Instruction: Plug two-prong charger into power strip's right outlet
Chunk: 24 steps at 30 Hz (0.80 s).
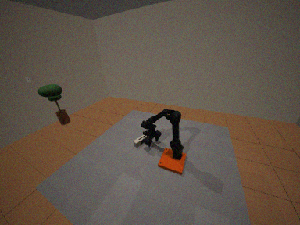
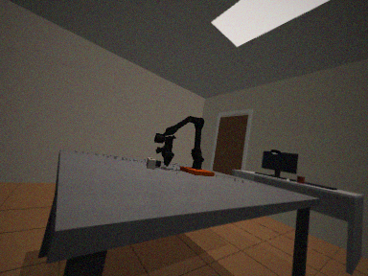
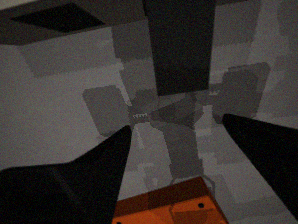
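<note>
White power strip beside empty open jaws

Broad stretches of grey worktop (image 1: 117,187) lie open ahead of and to either side of the arm; the orange base plate (image 1: 166,164) blocks the ground at the arm's foot; the white power strip (image 1: 138,141) stands just beside the tool (image 1: 151,137), on its outer side; the tool hangs low over the worktop with fingers spread wide and nothing between them; in the wrist view a dark block (image 3: 181,45) fills the upper middle, between the fingers and beyond them.
</note>
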### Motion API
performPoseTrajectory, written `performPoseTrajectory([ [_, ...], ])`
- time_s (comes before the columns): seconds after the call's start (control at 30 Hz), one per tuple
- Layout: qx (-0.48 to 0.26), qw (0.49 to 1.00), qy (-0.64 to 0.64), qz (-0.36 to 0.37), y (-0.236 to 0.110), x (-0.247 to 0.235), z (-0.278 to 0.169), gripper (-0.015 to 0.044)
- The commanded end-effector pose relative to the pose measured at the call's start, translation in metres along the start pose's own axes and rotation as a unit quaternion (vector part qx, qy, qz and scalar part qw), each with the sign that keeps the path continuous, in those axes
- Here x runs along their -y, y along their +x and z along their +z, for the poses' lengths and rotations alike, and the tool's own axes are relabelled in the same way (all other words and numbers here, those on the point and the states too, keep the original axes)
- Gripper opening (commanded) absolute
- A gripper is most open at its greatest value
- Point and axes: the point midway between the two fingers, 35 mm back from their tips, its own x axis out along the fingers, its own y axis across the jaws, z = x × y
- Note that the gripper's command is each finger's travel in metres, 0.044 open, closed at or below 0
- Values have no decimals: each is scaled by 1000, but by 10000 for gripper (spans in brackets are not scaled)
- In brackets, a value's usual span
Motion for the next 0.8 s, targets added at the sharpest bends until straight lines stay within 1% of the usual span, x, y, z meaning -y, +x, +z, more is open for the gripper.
performPoseTrajectory([
  [0.0,60,998,-1,-2,-15,0,5,440],
  [0.23,252,968,1,-1,-66,1,13,440],
  [0.3,286,958,3,0,-76,2,14,440],
  [0.77,290,957,3,0,-77,2,14,440],
])
